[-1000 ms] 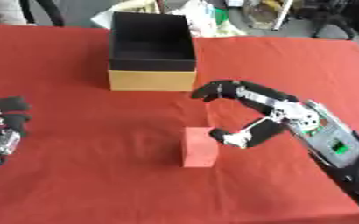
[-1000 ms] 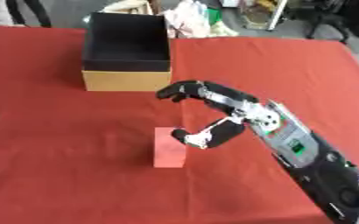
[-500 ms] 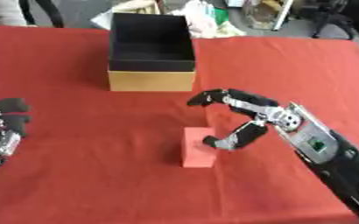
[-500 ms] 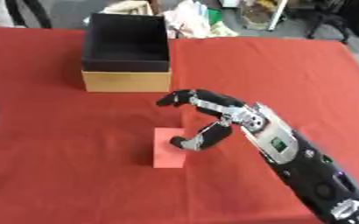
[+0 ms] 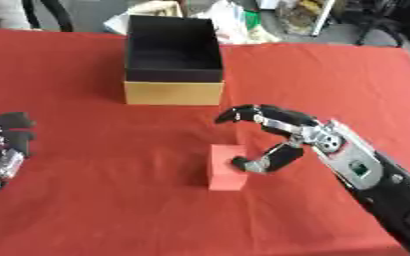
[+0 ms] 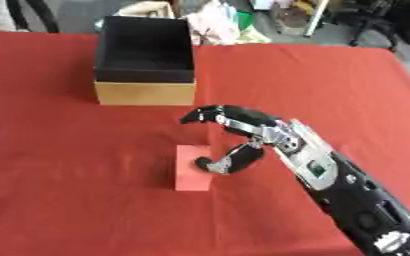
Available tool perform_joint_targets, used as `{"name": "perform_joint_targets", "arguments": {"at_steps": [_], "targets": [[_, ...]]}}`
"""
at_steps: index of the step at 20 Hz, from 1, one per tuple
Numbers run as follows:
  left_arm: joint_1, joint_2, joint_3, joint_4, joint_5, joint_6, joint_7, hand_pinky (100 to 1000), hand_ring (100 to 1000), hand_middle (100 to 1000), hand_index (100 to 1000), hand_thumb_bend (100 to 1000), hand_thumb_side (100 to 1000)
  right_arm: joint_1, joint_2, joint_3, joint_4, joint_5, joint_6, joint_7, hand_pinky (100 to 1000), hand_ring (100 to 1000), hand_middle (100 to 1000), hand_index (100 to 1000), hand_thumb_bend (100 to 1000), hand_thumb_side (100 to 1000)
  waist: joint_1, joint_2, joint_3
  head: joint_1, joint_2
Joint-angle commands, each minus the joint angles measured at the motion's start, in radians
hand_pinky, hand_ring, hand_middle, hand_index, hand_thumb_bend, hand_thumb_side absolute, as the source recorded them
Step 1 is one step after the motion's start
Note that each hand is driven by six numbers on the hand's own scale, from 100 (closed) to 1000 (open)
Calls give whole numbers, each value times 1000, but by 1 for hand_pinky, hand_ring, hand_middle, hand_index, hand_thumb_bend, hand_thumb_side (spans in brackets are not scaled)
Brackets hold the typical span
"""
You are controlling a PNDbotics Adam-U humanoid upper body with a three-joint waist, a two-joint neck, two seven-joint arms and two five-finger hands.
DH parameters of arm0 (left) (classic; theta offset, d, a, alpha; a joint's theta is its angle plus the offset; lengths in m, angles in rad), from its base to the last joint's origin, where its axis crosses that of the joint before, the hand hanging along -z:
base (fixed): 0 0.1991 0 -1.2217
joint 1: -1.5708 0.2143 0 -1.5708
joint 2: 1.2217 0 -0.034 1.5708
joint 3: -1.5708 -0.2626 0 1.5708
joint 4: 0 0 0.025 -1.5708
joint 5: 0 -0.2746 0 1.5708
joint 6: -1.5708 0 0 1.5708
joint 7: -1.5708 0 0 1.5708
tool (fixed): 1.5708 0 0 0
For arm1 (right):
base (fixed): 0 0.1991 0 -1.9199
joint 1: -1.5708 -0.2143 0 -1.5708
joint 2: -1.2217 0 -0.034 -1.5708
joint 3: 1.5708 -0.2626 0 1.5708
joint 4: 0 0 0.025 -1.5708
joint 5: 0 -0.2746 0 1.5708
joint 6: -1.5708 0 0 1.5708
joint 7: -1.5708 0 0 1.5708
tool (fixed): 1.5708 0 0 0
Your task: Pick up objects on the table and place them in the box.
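Observation:
A red block [image 5: 226,168] stands on the red tablecloth, a little in front of the box. The box [image 5: 173,61] is tan cardboard with a black inside, and it sits open at the far middle of the table. My right hand [image 5: 289,134] hovers just right of and above the block. Its fingers arch over the block's top and its thumb reaches the block's right side, without closing on it. My left hand [image 5: 0,150] rests at the left edge, fingers relaxed and holding nothing.
The red cloth [image 5: 86,210] covers the whole table. Bags and clutter [image 5: 235,22] lie beyond the far edge behind the box. A chair base [image 5: 379,20] stands at the far right.
My right hand has dropped lower and slid left toward the block, with the thumb now at its side. The block and the left hand have not moved.

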Motion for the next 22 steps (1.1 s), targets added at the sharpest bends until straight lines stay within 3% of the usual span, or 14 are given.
{"name": "perform_joint_targets", "arguments": {"at_steps": [1,5,11,22], "targets": [[-9,11,6,-13,-3,-1,-1,718,812,783,875,100,350,-5,-34,-19,-39,-19,10,3,881,915,864,939,277,251,3,-15,-1,0,-11],[-6,13,8,-13,-3,-1,1,718,812,783,875,100,351,9,-55,-44,-100,-59,10,-13,877,912,860,939,265,234,2,-17,-4,2,-12],[-6,13,8,-14,-4,0,1,718,813,783,875,100,351,42,-62,-9,-124,-78,32,43,875,913,862,941,259,261,0,-16,-2,1,-12],[-5,12,7,-13,-3,0,0,719,814,783,874,100,353,46,-45,7,-108,54,-6,51,884,911,869,942,282,233,2,-15,0,-2,-10]]}}
